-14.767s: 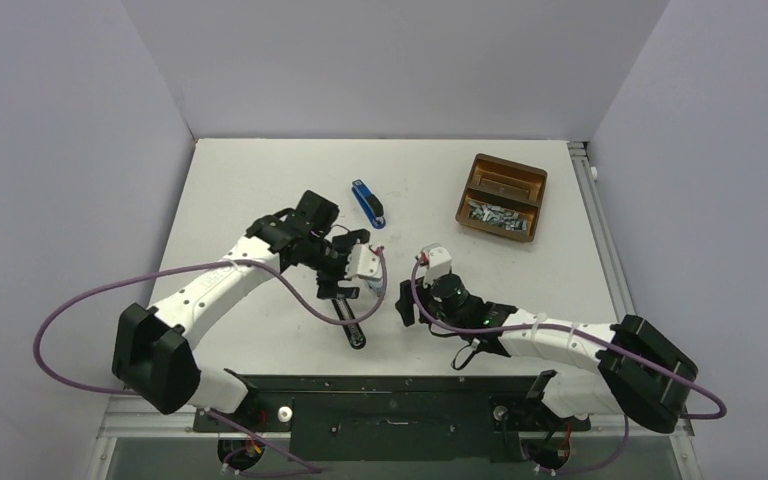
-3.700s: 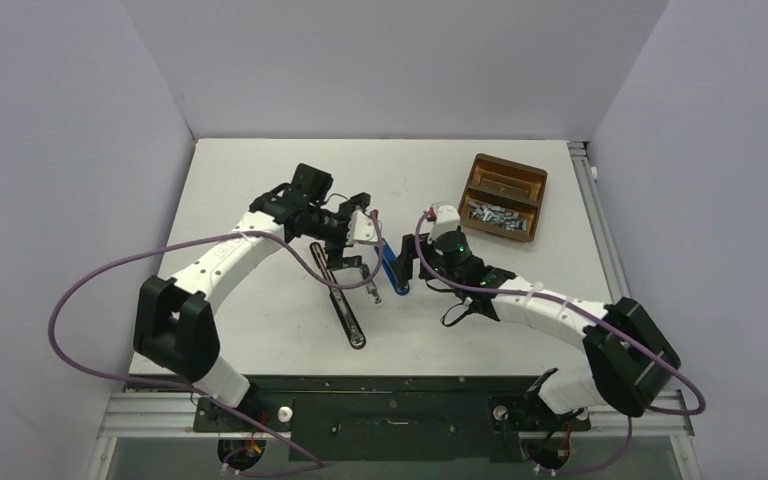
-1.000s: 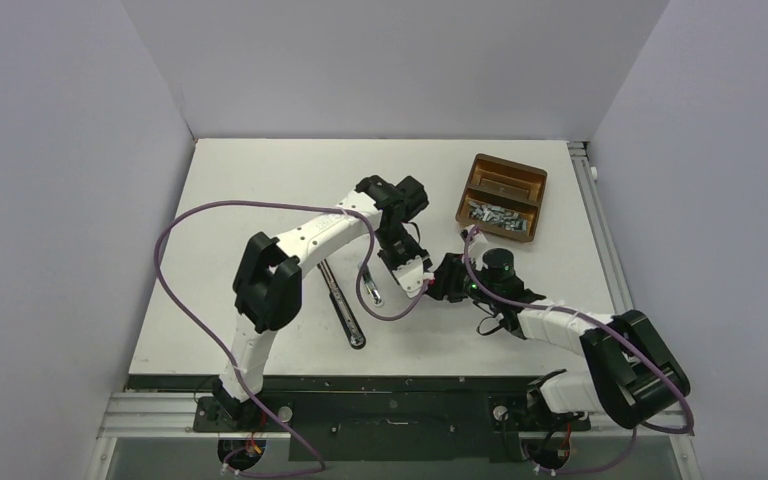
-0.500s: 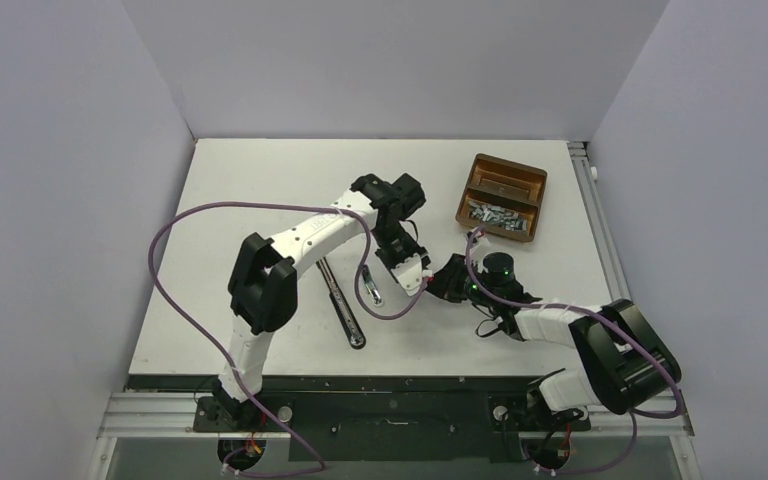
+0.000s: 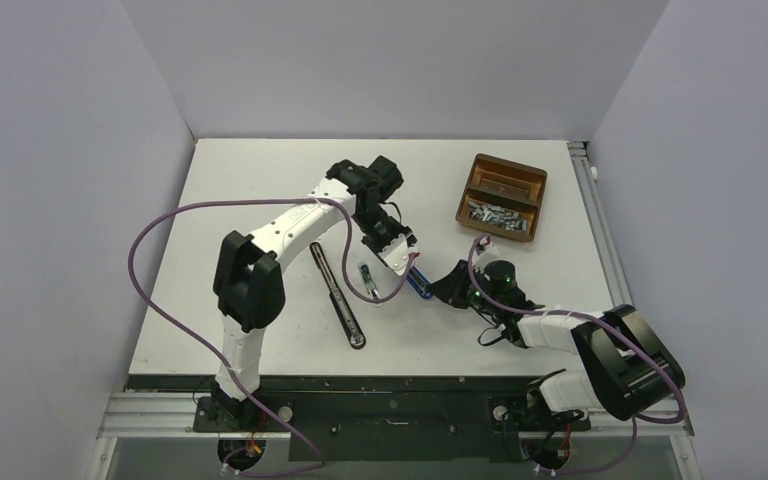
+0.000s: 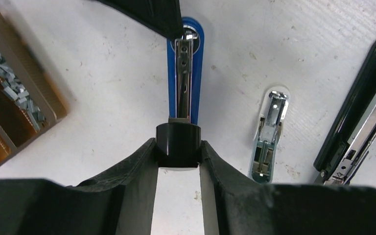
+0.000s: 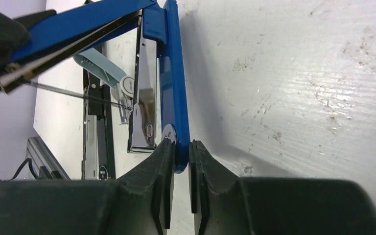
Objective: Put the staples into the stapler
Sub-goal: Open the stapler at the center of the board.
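Three staplers (image 6: 186, 73) (image 6: 269, 139) (image 6: 355, 115), one tray (image 5: 505, 180), two grippers (image 6: 177, 147) (image 7: 181, 152) — plus a heap of staples (image 5: 495, 213)

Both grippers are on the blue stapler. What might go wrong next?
The right gripper pinches only the tip of the blue stapler's base, so it may slip. The left gripper holds the lid open against a stretched spring; release could snap it shut. Neither is free for the staples.

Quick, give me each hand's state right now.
Left hand: closed on the blue stapler, holding its lid up.
Right hand: closed, pinching that stapler's base.
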Controlling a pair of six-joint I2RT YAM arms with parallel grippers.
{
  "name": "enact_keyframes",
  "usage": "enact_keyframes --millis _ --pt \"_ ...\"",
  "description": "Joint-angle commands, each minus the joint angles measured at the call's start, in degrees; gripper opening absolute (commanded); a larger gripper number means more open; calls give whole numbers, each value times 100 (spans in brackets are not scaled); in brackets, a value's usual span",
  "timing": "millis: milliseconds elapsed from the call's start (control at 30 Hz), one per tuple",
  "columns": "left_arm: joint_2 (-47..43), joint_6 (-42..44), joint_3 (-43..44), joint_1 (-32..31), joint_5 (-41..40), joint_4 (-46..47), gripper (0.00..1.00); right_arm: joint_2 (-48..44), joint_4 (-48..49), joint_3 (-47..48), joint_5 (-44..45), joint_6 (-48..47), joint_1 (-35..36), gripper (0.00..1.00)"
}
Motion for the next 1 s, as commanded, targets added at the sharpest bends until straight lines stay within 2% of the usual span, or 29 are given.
enact_keyframes --millis 0,300,667,967 --pt "-199 -73 419 406 250 341 0 -18 -493 -194 59 -359 50 8" --pt "208 -273 800 842 120 129 0 402 -655 -73 -84 -461 50 9" --pt "1268 -671 2105 1312 -96 -306 0 807 -350 56 -422 -372 32 8" --pt "1713 -776 2444 1539 -324 -275 0 1064 -196 108 -648 -355 6 8"
